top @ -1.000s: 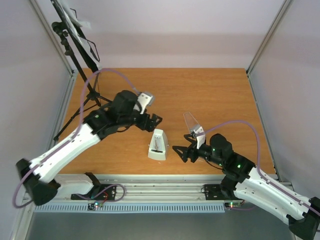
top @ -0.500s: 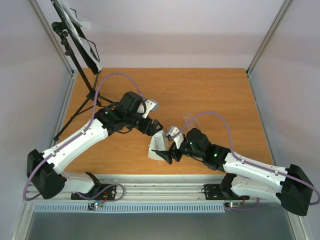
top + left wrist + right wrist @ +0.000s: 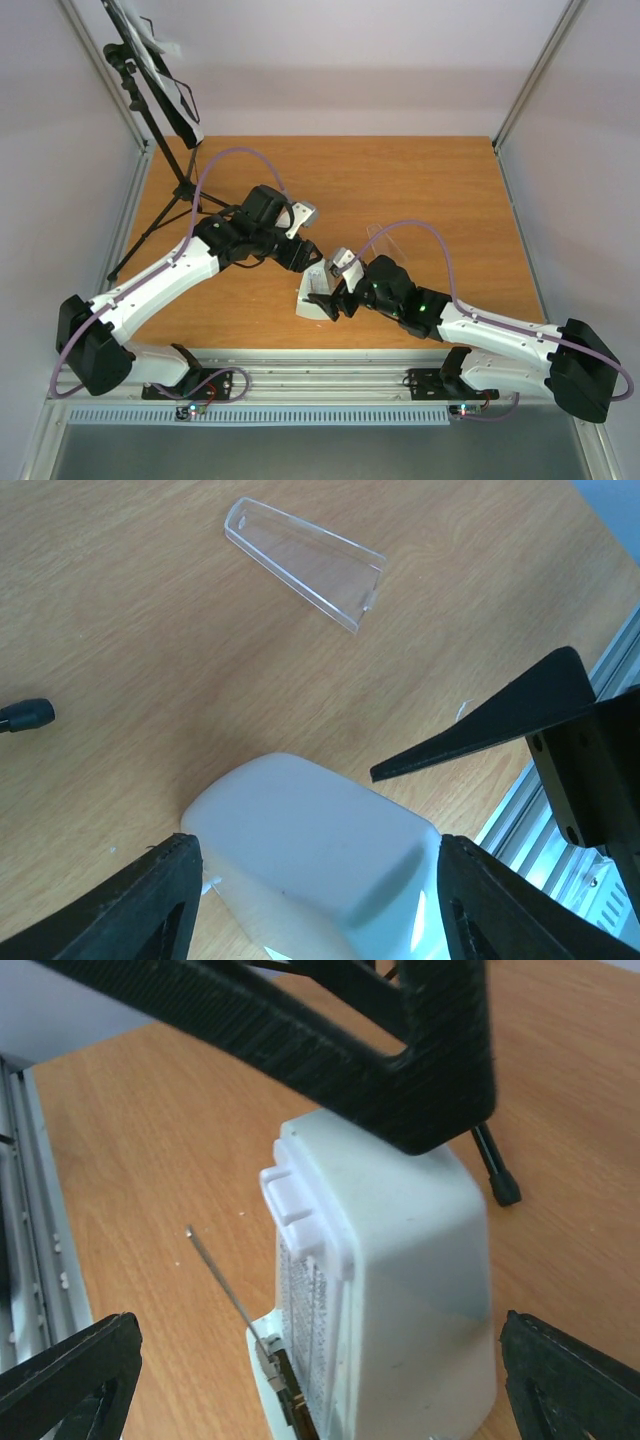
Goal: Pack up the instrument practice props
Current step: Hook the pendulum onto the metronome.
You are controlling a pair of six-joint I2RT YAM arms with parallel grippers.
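The pale wedge-shaped metronome (image 3: 315, 293) stands near the table's front edge with its thin pendulum rod (image 3: 224, 1290) leaning out. My left gripper (image 3: 306, 256) is closed on its upper body, a finger on each side (image 3: 315, 880). My right gripper (image 3: 328, 298) is open around the metronome (image 3: 400, 1290), its fingers wide apart (image 3: 320, 1380) and not touching it. The clear plastic cover (image 3: 305, 560) (image 3: 384, 238) lies apart on the table behind my right arm. The black music stand (image 3: 150, 75) stands at the far left with white sheet pages (image 3: 164, 46) on it.
The stand's tripod legs (image 3: 165, 205) spread over the table's left side, one foot tip (image 3: 25, 715) close to the metronome. A metal rail (image 3: 300, 362) runs along the front edge. Grey walls close in the left, right and back.
My right arm swung left from the table's right side up to the metronome. My left gripper came down a little onto the metronome's top. The metronome and cover stayed put.
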